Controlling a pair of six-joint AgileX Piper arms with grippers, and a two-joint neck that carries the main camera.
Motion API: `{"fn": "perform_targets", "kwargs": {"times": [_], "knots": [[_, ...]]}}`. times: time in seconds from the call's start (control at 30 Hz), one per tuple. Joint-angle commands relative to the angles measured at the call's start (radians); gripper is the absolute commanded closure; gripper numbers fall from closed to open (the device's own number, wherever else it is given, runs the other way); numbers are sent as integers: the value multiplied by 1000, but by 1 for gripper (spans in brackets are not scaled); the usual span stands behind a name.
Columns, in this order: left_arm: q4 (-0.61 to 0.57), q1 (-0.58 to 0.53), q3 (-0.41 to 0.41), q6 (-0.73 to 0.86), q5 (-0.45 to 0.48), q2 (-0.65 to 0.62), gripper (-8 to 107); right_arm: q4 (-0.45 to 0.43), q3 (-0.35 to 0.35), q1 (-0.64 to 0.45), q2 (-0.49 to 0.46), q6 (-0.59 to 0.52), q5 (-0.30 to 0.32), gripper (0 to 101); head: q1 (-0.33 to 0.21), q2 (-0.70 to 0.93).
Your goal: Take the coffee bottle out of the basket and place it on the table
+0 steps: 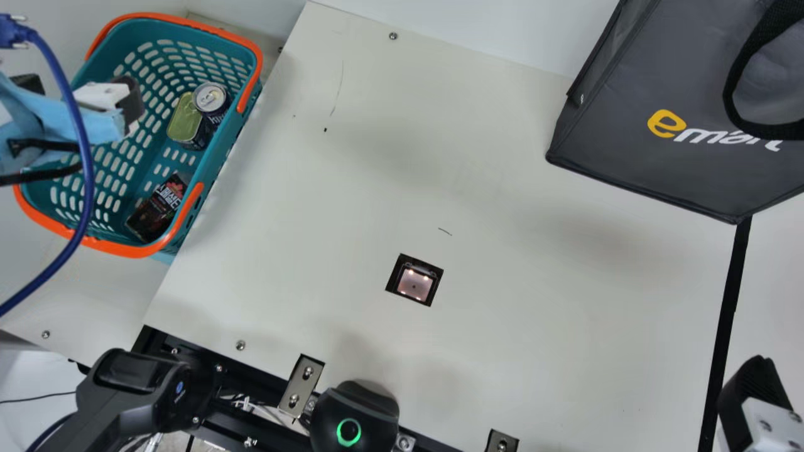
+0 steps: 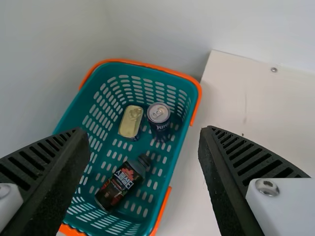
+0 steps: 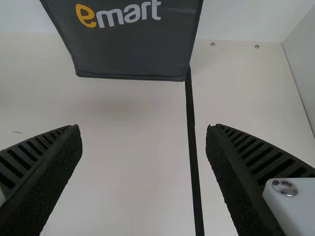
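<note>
Left gripper is spread wide with nothing in its grip, hanging over the basket, and tbh that makes sense: the coffee bottle is in there, lying on its side on the basket floor. The arm on that side looks like the obvious pick, since the basket sits right beside the table's edge at the robot's left. The wide spread probably gives the fingers room to go down either side of the bottle instead of landing on top of it. The bottle lies aslant, cap end pointing towards the upright can, which has the yellow-topped tin just beside it. So I'd line the fingers up across the body, away from those two, then close and lift straight up. My worry would be a finger catching the rim or wall, or the bottle rolling if only one side gets touched. Right gripper is wide too and holding nothing, over the far side of the table near the dark bag, which I'd guess is just to keep it out of the way. Job's at the start imo: bottle in the basket, grasp to be made, then over the rim and onto the table.
</note>
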Motion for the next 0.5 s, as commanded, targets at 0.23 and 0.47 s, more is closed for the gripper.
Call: {"fn": "perform_targets", "kwargs": {"times": [0.23,0.47], "knots": [[-36,97,-8,42,-34,59,9,0,0,0,0,0,0,10,-26,2],[-100,182,-7,131,-57,95,9,0,0,0,0,0,0,10,-26,2]]}}
